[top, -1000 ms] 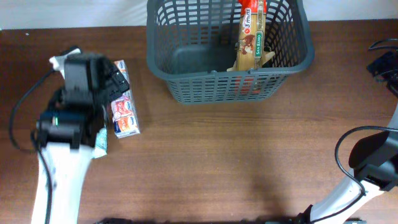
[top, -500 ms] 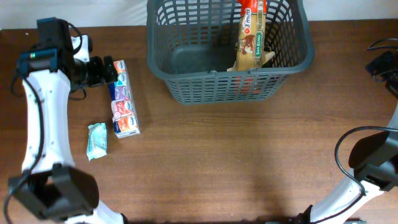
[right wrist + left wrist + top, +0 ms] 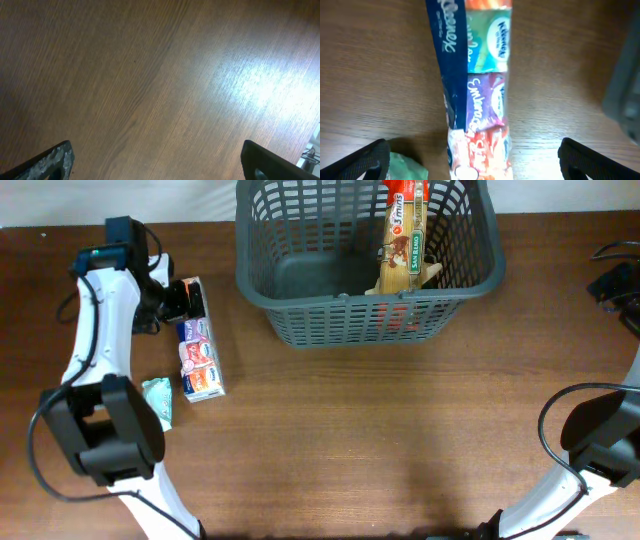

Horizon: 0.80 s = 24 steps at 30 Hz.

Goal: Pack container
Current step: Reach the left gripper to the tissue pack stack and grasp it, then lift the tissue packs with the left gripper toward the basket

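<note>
The container [image 3: 300, 305], a dark grey lattice basket, stands at the back middle of the table, and its blurred wall shows in the left wrist view [image 3: 626, 90]. Inside it a tall snack packet [image 3: 403, 242] leans against the right side. A long tissue multipack [image 3: 198, 350] lies on the table to the basket's left. My left gripper [image 3: 188, 300] hovers open over the pack's far end. In the left wrist view the pack [image 3: 479, 85] runs between the spread fingertips [image 3: 367, 160] without touching them. My right gripper [image 3: 617, 280] is open at the far right edge, over bare wood [image 3: 160, 75].
A small green packet [image 3: 157, 402] lies just left of the tissue pack's near end and shows beside my left finger [image 3: 407, 167]. Something red [image 3: 400, 320] shows through the basket's front lattice. The right arm's base and cable [image 3: 590, 435] sit at the right front.
My left arm has lowered and turned, shifting slightly right over the tissue pack's far end. The right arm and the objects have not moved.
</note>
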Motion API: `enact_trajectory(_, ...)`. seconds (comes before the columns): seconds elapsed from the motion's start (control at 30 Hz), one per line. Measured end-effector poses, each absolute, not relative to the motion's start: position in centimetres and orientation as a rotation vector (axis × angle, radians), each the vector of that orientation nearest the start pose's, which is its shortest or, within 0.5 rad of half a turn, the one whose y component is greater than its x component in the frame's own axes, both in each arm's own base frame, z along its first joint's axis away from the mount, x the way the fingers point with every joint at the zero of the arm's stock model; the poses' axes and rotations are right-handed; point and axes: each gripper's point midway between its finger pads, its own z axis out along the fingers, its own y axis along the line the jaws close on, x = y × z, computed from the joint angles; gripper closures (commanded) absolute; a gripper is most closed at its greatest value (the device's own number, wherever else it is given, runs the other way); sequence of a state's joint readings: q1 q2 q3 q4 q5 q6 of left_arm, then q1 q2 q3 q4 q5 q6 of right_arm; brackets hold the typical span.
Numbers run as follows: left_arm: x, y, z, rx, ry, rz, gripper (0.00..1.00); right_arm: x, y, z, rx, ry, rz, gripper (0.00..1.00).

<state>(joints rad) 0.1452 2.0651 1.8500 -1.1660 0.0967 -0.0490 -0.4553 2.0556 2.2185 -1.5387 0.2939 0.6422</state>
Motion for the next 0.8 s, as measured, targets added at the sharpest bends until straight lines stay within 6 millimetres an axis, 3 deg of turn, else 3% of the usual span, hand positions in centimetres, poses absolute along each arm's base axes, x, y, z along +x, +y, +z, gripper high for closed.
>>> enact_trajectory(0.3, 43.8, 3.1, 4.3, -0.316, 3.092, -0.143, 0.01, 35.6, -23.0, 21.2, 1.546, 2.448, -0.4, 0.01)
enact_trajectory(0.5, 43.1, 3.1, 1.4, -0.341, 3.162, -0.142, 0.01, 35.6, -23.0, 21.2, 1.546, 2.447, -0.4, 0.01)
enact_trajectory(0.67, 42.5, 3.2, 0.5, -0.352, 3.199, -0.128, 0.0, 35.6, -23.0, 21.2, 1.546, 2.448, -0.4, 0.01)
enact_trajectory(0.7, 42.5, 3.2, 0.5, -0.353, 3.2, -0.125, 0.07, 35.6, -23.0, 21.2, 1.546, 2.448, -0.4, 0.01)
enact_trajectory(0.8, 42.5, 3.4, 0.4, -0.36, 3.201, -0.105, 0.57, 35.6, -23.0, 21.2, 1.546, 2.447, -0.4, 0.01)
